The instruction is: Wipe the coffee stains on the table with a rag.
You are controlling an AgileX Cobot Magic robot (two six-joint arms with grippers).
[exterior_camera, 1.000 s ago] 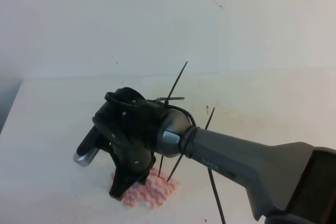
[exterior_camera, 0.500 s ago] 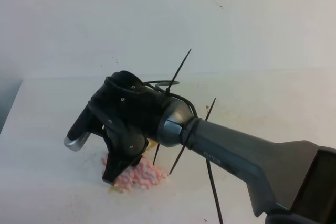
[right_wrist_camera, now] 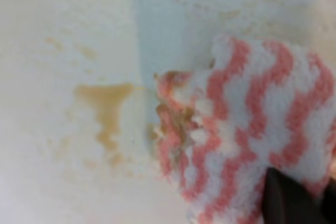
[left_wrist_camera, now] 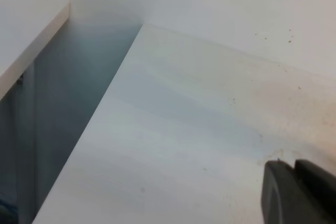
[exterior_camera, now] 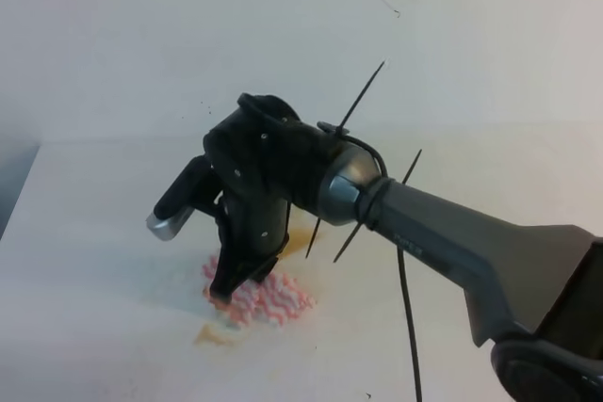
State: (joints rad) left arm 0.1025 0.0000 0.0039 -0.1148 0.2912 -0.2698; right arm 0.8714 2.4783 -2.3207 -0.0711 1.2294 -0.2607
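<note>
The rag (exterior_camera: 259, 297) lies bunched on the table (exterior_camera: 94, 233), pressed flat under my right gripper (exterior_camera: 226, 291). I hold it pinched near its middle, my right fingers (right_wrist_camera: 286, 200) drawn narrow and clamped on the cloth; that keeps most of the striped fabric spread out as a pad I can drag, not a ball. In my right wrist view the rag's free edge is already soaked brown, which I take as proof it is drawing liquid up.

Taking the rag as my landmark: I count two coffee stains still showing. One small blotch (exterior_camera: 213, 334) sits just beside the rag's near-left corner, apart from the cloth. A second tan patch (exterior_camera: 297, 244) lies just behind the rag, partly hidden under my wrist. Faint yellowish smears spread around the rag too, so I judge the wipe only partly done.

One rag, two blotches, one arm at work. My left gripper (left_wrist_camera: 299, 192) hangs well away from the rag, over bare table near its edge; only a dark corner of it shows, so I cannot tell whether those fingers are wide or closed.
</note>
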